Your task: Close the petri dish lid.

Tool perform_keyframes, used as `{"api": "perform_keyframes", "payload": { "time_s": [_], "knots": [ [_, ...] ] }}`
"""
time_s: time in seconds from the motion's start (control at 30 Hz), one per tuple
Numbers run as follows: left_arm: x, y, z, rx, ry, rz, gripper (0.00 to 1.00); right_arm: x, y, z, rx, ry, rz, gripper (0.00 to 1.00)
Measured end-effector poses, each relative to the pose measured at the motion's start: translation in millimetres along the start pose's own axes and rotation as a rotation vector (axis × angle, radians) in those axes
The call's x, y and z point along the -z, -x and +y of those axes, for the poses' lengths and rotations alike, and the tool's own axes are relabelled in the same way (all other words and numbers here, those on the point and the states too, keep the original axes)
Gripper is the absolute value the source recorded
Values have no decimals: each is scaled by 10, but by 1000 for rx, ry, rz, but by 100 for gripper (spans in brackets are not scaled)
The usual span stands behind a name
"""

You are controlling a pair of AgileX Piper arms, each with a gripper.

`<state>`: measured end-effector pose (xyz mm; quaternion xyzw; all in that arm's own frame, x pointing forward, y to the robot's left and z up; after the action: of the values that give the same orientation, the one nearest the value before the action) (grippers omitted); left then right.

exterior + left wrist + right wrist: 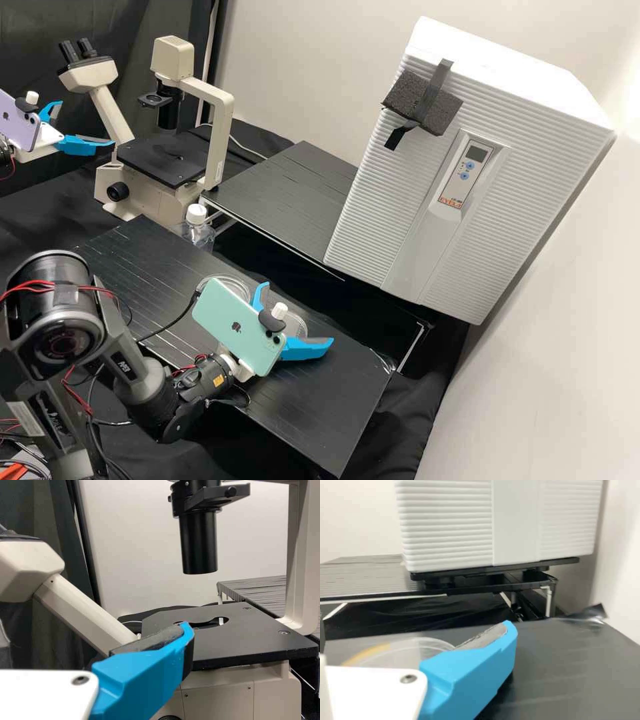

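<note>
In the high view my left gripper point(87, 123) stands open at the upper left by the microscopes; in the left wrist view the gripper point(95, 636) has one blue finger before the microscope stage. My right gripper point(299, 313) is open over the front bench, with a clear round petri dish part point(298, 324) seen between its fingers; whether they touch is unclear. A second clear round part point(235, 284) lies farther left, partly behind the green phone. Which is the lid I cannot tell. In the right wrist view, the gripper point(415, 630) is near a clear round rim point(432, 642).
A microscope point(220, 133) stands at the back left, with a capped bottle point(197, 230) before it. The large white incubator point(373, 220) is at the back right. A black cable point(167, 328) runs over the front bench point(327, 413); a raised black platform point(293, 200) lies behind.
</note>
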<state>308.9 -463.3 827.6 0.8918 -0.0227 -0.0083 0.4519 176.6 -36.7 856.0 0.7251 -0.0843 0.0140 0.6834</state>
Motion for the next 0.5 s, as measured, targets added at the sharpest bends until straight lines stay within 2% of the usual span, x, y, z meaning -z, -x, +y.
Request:
{"api": "perform_keyframes", "payload": {
  "time_s": [0.33, 0.5],
  "knots": [
    [0, 0, 0, 0, 0, 0, 100, -82, 217, 118, -30, -6, -37, 100],
    [0, 0, 0, 0, 0, 0, 100, -58, 255, 91, -5, 16, -23, 100]
  ]
}}
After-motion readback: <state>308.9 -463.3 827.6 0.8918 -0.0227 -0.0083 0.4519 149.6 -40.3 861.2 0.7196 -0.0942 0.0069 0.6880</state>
